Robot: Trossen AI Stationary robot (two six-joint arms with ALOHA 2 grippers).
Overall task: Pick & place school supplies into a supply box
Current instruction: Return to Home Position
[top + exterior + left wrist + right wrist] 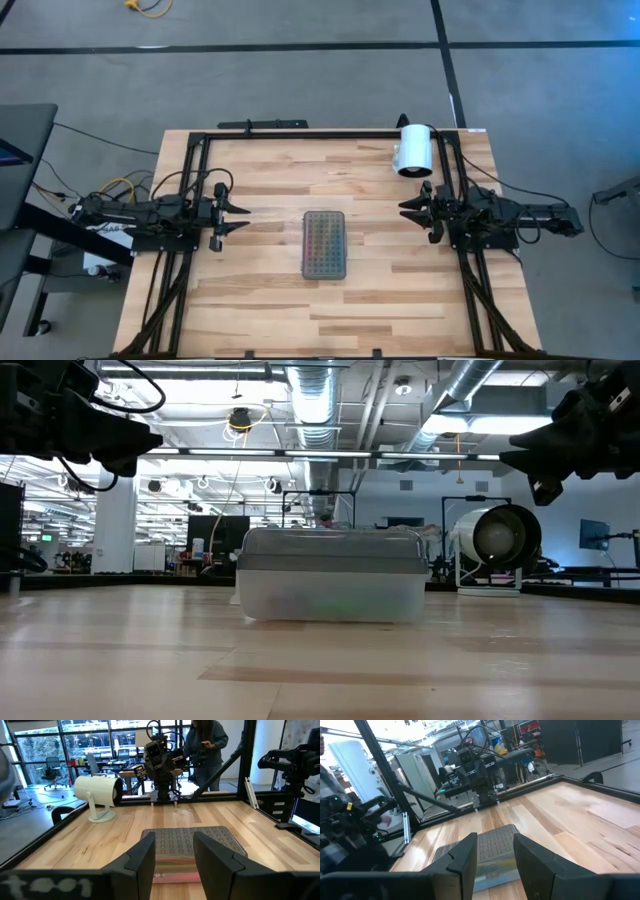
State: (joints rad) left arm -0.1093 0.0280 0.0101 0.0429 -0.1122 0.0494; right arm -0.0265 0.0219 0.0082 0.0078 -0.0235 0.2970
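The supply box [324,244] stands at the table's middle with its dotted grey lid on, its bottom flat on the wood. Coloured school supplies show faintly through its lid and clear wall [172,862]; I cannot tell them apart. My left gripper [240,218] hangs level over the table's left side, open, pointing at the box [195,842] from a distance. My right gripper [405,210] hangs level over the right side, open, also facing the box [495,845]. In the low view the box [330,575] sits between and below both grippers.
A white cylinder on a stand [414,150] sits at the table's far right, close to my right arm. A black frame [300,134] runs along the far edge and both sides. A person [205,745] stands beyond the table's right side.
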